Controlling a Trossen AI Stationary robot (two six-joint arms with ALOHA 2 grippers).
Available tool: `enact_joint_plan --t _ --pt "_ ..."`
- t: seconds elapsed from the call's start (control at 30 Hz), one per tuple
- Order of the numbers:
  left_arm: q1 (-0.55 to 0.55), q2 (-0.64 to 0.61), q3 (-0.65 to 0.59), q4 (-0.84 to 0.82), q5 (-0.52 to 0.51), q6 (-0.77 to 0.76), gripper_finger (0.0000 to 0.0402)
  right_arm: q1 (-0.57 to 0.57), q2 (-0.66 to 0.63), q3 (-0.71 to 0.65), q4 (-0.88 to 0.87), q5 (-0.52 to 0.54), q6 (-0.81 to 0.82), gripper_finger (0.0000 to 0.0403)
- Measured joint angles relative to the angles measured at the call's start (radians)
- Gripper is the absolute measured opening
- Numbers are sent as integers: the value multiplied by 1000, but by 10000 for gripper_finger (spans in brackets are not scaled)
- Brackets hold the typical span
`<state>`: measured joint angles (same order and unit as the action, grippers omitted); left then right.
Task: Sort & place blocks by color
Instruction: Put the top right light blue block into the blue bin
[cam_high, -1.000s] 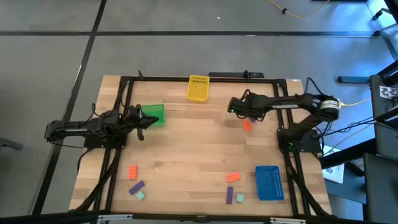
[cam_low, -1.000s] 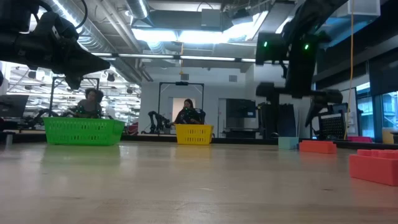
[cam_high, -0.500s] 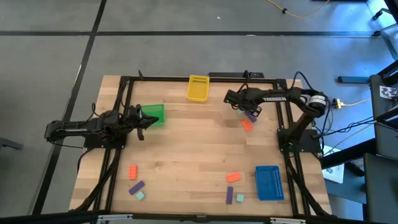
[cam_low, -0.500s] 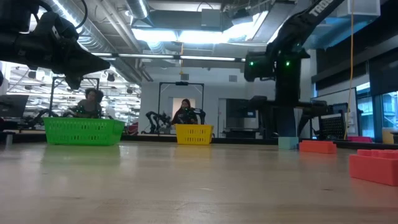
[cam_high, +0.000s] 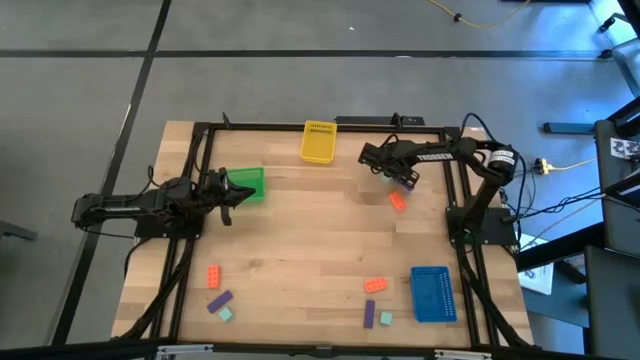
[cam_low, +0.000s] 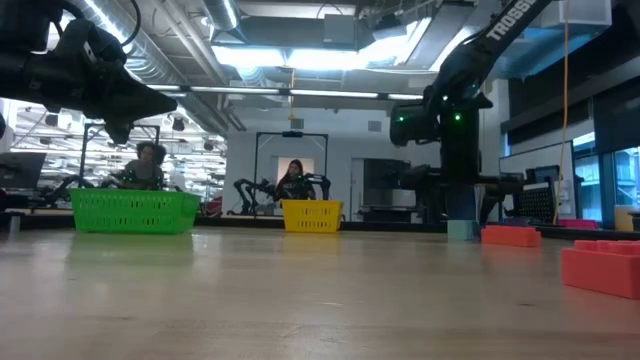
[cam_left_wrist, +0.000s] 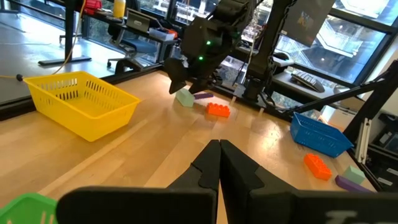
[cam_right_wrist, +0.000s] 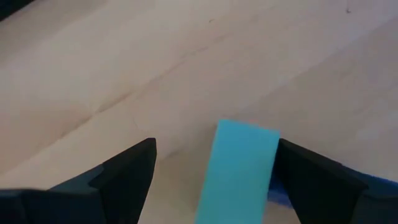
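- Right end effector (cam_right_wrist: 211, 165) hangs spread wide over the mint block (cam_right_wrist: 239, 171), which lies on the bench (cam_right_wrist: 93, 68) between its fingers.
- Next, I judge: lower, close.
- Left end effector (cam_left_wrist: 219, 163), closed and empty, waits beside the green tray (cam_high: 246, 183).

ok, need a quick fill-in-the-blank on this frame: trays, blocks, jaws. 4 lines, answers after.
1. The left gripper, beside the green tray, has its jaws ____.
2. The right gripper has open jaws on either side of a ____ block on the table.
3. In the high view, the tray at the table's far edge is ____.
4. The blue tray sits near the ____ arm's base.

Answers: shut; mint green; yellow; right
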<state>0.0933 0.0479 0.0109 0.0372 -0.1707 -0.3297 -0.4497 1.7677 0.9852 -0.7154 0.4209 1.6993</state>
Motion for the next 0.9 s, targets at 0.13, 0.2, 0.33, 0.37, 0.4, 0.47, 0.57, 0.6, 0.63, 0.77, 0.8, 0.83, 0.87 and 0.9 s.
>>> enact_joint_plan --t 0.13,0.2,0.33,0.37,0.4,0.47,0.57,0.6,0.63,0.77,0.8,0.83,0.87,0.9 --pt "0 0 0 0 0 0 0 0 3 -2 3 -20 3 294" --pt "0 0 0 0 0 0 0 1 3 -2 2 -28 3 266" --pt "0 0 0 0 0 0 0 0 3 -2 1 -27 3 199" --pt "0 0 0 0 0 0 0 0 3 -2 1 -26 3 181" --pt "0 0 0 0 0 0 0 0 3 -2 1 -26 3 164" --pt "0 0 0 0 0 0 0 0 1 -2 -1 -22 2 137" --pt "0 0 0 0 0 0 0 0 1 -2 -3 -18 -1 136" --pt "0 0 0 0 0 0 0 0 1 -2 -4 -15 -2 136" --pt "0 0 0 0 0 0 0 0 -2 -2 -8 -15 -3 136" --pt "0 0 0 0 0 0 0 0 -47 -2 -23 33 -70 136" --pt "0 0 0 0 0 0 0 0 -67 -2 -23 50 -108 136" --pt "0 0 0 0 0 0 0 0 -92 -2 -21 66 -147 136" --pt "0 0 0 0 0 0 0 0 -118 -2 -20 78 -195 136" --pt "0 0 0 0 0 0 0 0 -149 -2 -16 95 -254 136"
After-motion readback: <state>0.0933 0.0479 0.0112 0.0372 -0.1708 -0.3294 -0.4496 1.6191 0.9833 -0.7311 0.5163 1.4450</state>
